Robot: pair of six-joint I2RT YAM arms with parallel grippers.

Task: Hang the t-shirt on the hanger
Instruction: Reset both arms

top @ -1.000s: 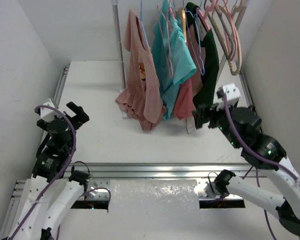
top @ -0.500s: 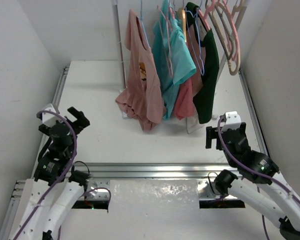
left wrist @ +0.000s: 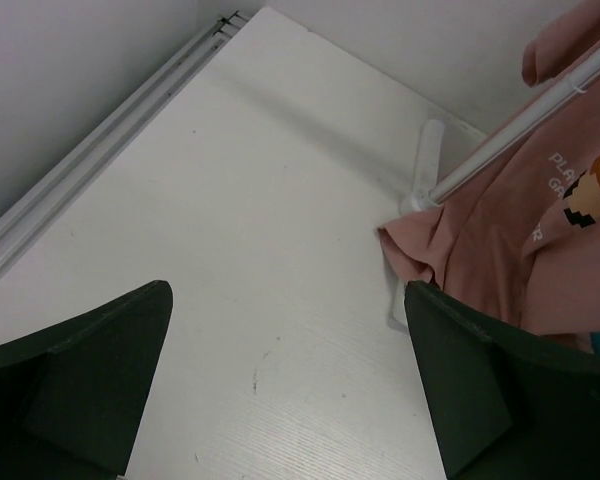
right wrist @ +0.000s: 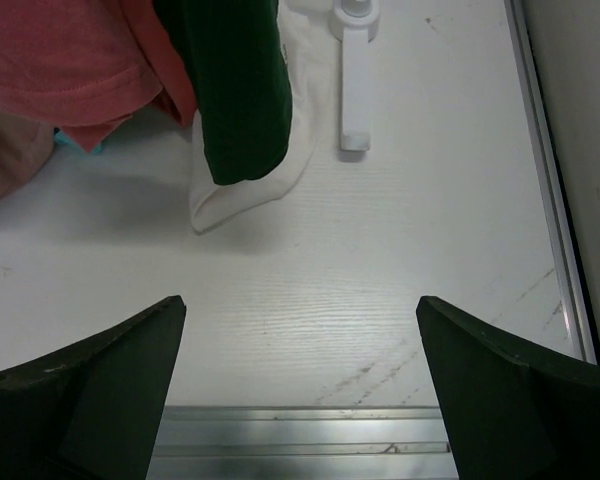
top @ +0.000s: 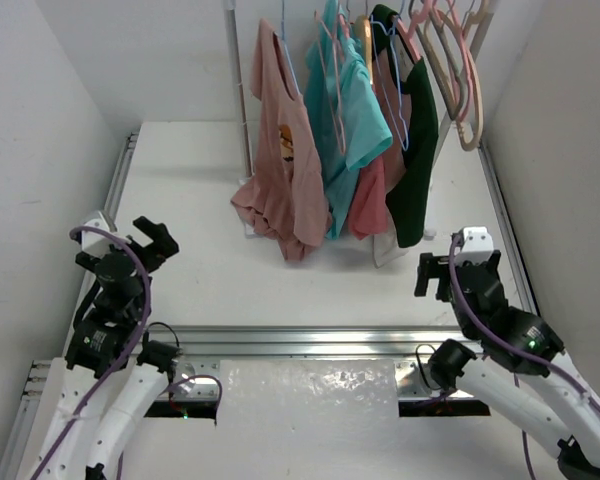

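- We are seeing the dusty pink short-sleeved t-shirt (top: 285, 150) hanging at the left end of the white garment rack (top: 242, 110). Its shoulders are sitting on the thin pale blue wire hanger (top: 284, 55), and its hem is bunching low by the rack's foot.
- We are holding the left gripper (top: 155, 235) and the right gripper (top: 435, 272) spread wide and empty, well above the white counter (top: 190, 180), well apart from the rack.
- We are judging the hanging step done; the next move is calling only for parking both arms.

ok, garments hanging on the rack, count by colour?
dusty pink t-shirt: 1
teal t-shirt: 1
coral-pink garment: 1
dark green garment: 1
white garment: 1
Total: 5 that can be told apart
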